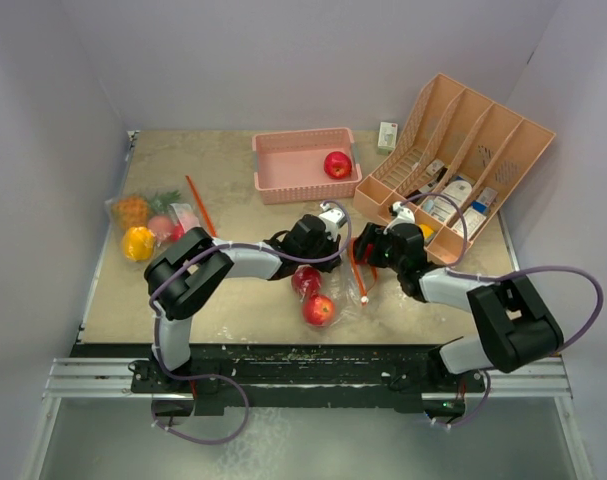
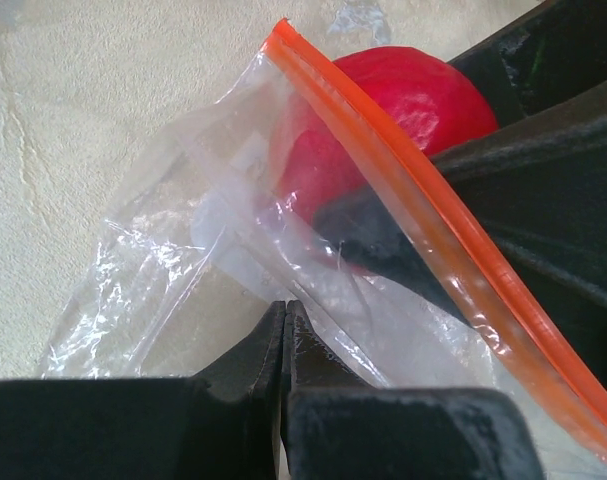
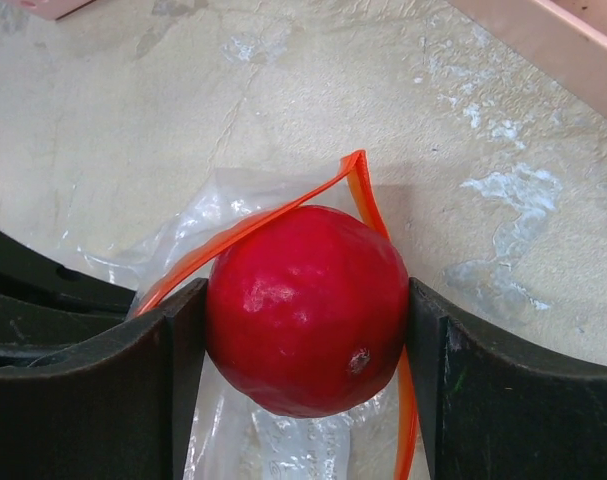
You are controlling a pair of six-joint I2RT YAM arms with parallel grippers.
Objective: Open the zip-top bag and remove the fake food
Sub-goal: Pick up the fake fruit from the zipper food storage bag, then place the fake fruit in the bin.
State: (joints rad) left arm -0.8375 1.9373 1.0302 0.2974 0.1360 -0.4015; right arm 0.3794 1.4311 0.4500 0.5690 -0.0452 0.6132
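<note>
Our right gripper [image 3: 303,300] clasps a red fruit [image 3: 303,320] at the zip-top bag [image 3: 208,215] mouth
We see the left gripper [image 2: 285,318] pinched tight on the bag's soft film, near centre of the table [image 1: 223,160]. The fruit looks light, hard and glossy, likely slippery; we'd grip across its widest girth.

Left arm [image 1: 245,260]: stretched rightward, low.
Left gripper [image 2: 285,315]: jaws closed, pinching zip-top bag [image 2: 183,260] film.
Right arm [image 1: 451,288]: stretched leftward, low.
Right gripper [image 3: 303,320]: fingers pressed against both sides of red fruit [image 3: 293,275].

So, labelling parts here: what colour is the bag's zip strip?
The zip strip is orange; left wrist view.
</note>
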